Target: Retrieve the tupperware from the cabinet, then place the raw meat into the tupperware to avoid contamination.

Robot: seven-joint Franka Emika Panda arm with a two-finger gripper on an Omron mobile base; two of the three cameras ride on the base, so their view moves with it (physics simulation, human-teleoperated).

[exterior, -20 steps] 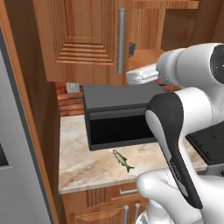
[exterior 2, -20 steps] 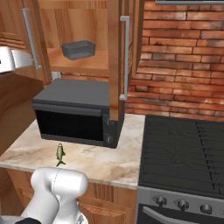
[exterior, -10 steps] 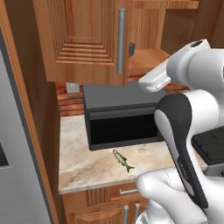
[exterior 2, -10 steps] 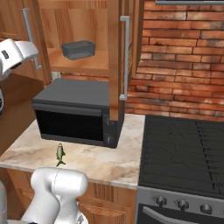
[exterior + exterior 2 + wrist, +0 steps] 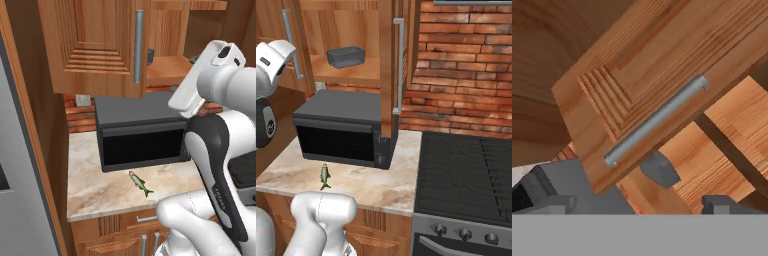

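Observation:
The cabinet stands open, both doors swung out. On its wooden shelf sits the dark grey see-through tupperware; in the left base view only its edge peeks past the left door. The raw meat, a small silvery fish, lies on the marble counter in front of the microwave. My gripper is open, with its fingertips wide apart and nothing between them. It faces the left door's silver handle, and a corner of the tupperware shows beyond the door's edge.
The black microwave fills the counter under the shelf. A black stove sits to the right below a brick wall. The right door juts out edge-on with its long handle. A tall wooden panel closes the left side.
The arm's upper links have swung to the right and slightly down in the left base view and risen into the right base view's left edge. The fish and tupperware have not moved.

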